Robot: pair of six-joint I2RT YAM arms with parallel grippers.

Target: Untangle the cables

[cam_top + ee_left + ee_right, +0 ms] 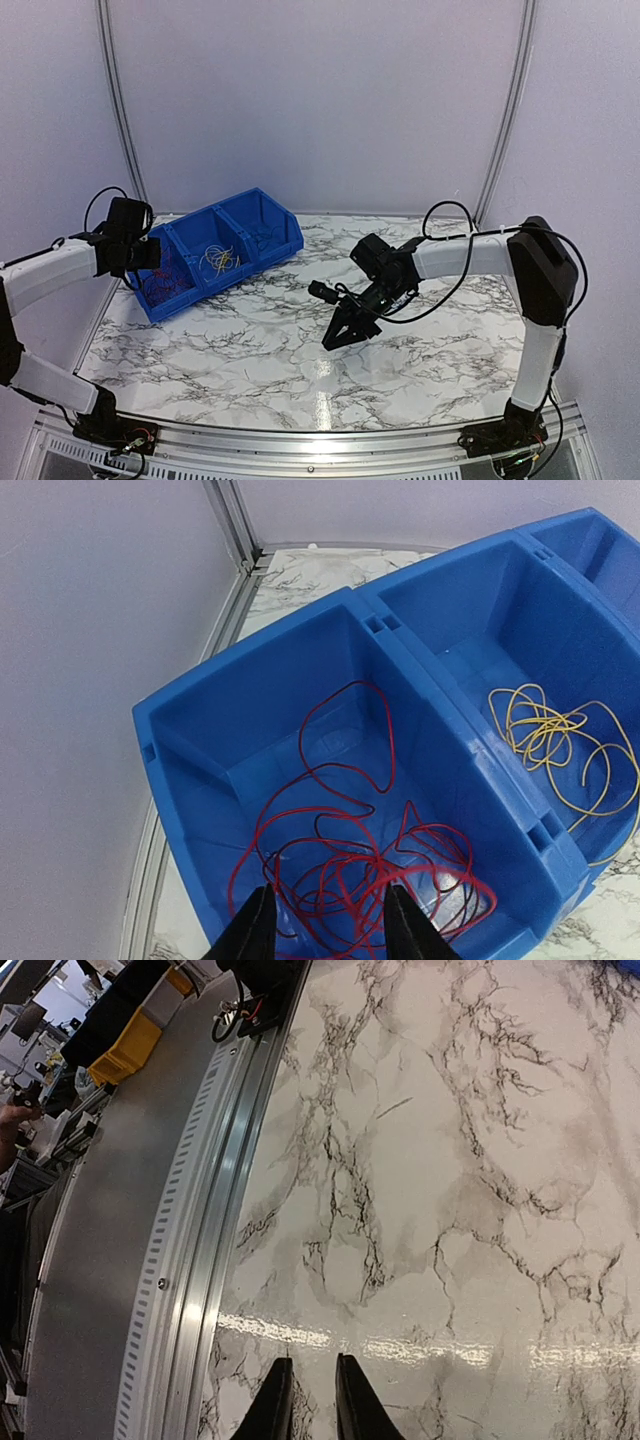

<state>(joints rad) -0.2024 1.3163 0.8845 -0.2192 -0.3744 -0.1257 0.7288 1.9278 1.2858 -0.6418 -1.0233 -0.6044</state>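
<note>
A blue three-compartment bin (232, 281) stands at the back left of the marble table. A loose clump of red wires (350, 880) lies in its left compartment. Yellow wires (550, 730) lie in the middle compartment, also seen from above as the yellow clump (220, 260). I cannot make out any wires in the right compartment. My left gripper (330, 928) hangs open just above the red clump and holds nothing. My right gripper (335, 340) hovers low over bare marble at mid-table. Its fingers (272, 1405) stand a narrow gap apart with nothing between them.
An aluminium rail (190, 1290) runs along the table's near edge, close to the right gripper. White walls enclose the back and both sides. A thick black cable (447, 285) loops off the right arm. Bare marble (420, 370) spreads to the right of the bin.
</note>
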